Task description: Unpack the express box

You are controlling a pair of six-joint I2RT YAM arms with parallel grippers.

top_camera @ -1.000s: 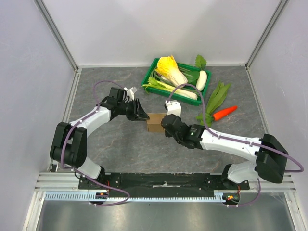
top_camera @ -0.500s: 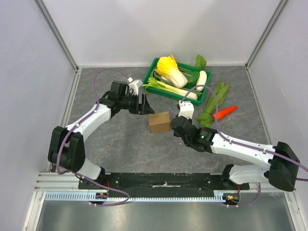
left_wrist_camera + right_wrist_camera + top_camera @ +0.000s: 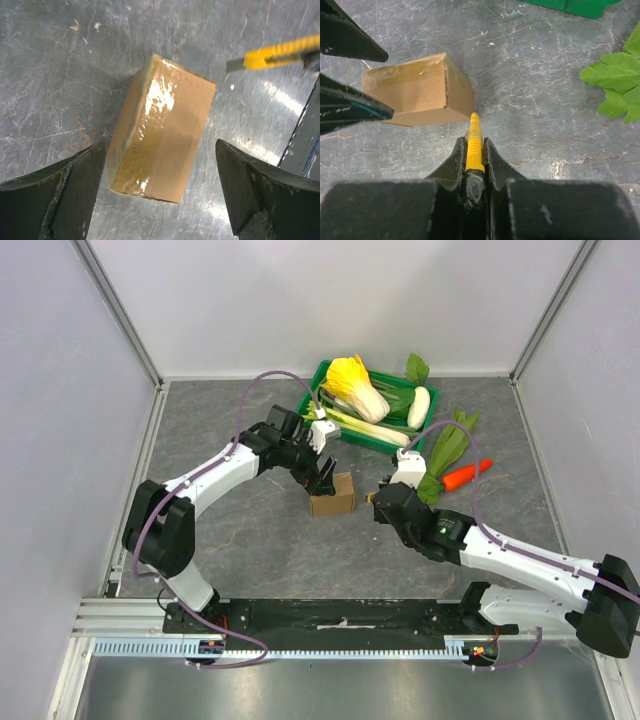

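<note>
The express box [image 3: 332,495] is a small brown cardboard box with shiny tape, lying shut on the grey table. My left gripper [image 3: 325,473] hovers right over it and is open wide. In the left wrist view the express box [image 3: 162,145] lies between the spread fingers [image 3: 65,195], untouched. My right gripper [image 3: 385,502] sits just right of the box, shut on a yellow utility knife [image 3: 475,127]. The knife tip points at the near right corner of the box [image 3: 417,90], close to it. The knife [image 3: 280,52] also shows at the upper right of the left wrist view.
A green crate [image 3: 318,375] with cabbage, leeks and a white radish stands behind the box. Leafy greens [image 3: 445,445] and a carrot [image 3: 466,475] lie to its right. A green leaf [image 3: 620,85] lies right of the knife. Enclosure walls stand left, right and behind.
My left gripper opened wide and swung right, ending above the box. My right arm drew back to the right with the knife. The box shifted slightly right.
</note>
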